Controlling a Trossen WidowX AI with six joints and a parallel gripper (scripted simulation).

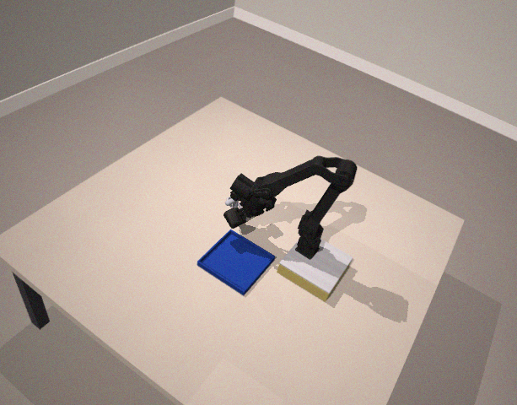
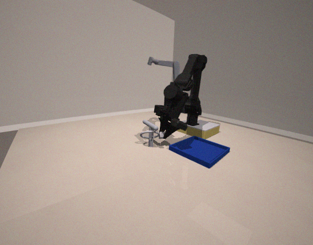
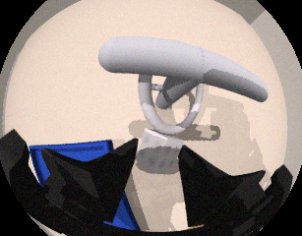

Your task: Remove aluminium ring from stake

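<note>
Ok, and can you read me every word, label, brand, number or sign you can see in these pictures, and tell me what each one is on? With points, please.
There are none to read. No lettering or number shows on the black robot arm (image 1: 293,174) (image 2: 196,87), the flat blue tray (image 1: 245,270) (image 2: 203,150) or the grey steel stake with its cross-bar (image 2: 150,141) (image 3: 151,55).

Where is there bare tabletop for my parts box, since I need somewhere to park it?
Room left of the blue tray and nearer the exterior camera. Crowded: around the stake, where the gripper clamps the ring's tab.
</note>
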